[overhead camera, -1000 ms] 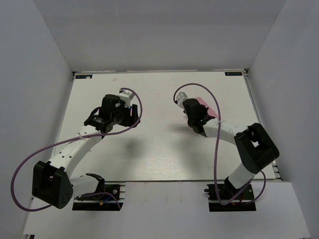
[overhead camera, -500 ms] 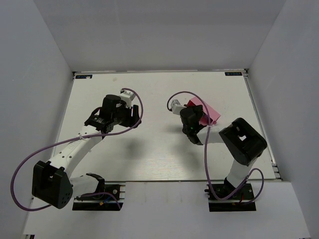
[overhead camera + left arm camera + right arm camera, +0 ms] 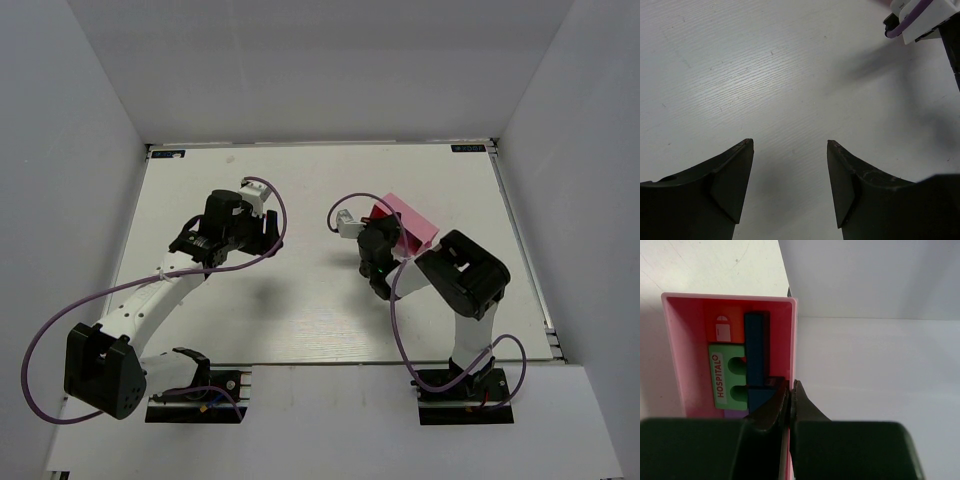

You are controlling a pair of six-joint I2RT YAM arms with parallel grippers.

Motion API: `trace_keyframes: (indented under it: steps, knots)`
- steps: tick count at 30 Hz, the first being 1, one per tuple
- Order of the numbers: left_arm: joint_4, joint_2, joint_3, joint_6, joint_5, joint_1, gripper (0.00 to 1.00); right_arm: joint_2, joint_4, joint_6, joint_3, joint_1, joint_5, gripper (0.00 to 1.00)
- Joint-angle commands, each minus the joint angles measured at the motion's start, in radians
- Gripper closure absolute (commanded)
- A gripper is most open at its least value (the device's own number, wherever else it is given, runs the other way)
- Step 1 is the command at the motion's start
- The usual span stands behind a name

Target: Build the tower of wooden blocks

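In the right wrist view the pink tray shows its open side. A green block marked HOSPITAL, a long blue block, a red block and a strip of lilac block lie packed inside. My right gripper is shut on the tray's thin right wall, one finger inside and one outside. From above, the tray looks tipped up, with the right gripper at its left edge. The left gripper hangs open over bare table, nothing between its fingers, also seen from above.
The right arm's white wrist camera and purple cable show at the top right of the left wrist view. White walls close in the table at the back and sides. The right arm's elbow is folded near the tray.
The right arm has folded inward, its elbow swinging left, and its gripper has carried the tray's edge left and tipped it. The left arm has not moved.
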Motion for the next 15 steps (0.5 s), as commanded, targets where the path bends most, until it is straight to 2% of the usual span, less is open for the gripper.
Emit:
trace_keyframes:
  steps: [1,10,13,15]
  knots:
    - [0.015,-0.031,-0.005,0.008,0.014,-0.006,0.29,0.007,0.155,-0.032,-0.007,0.008,0.046,1.0]
    - [0.015,-0.04,-0.005,0.008,0.014,-0.006,0.28,0.045,0.146,-0.021,-0.028,0.019,0.041,1.0]
    - [0.015,-0.04,-0.014,0.008,0.014,-0.006,0.28,0.041,0.137,-0.018,-0.033,0.016,0.038,0.98]
    - [0.015,-0.049,-0.014,0.008,0.014,-0.006,0.28,0.042,0.093,0.005,-0.03,0.022,0.038,0.91]
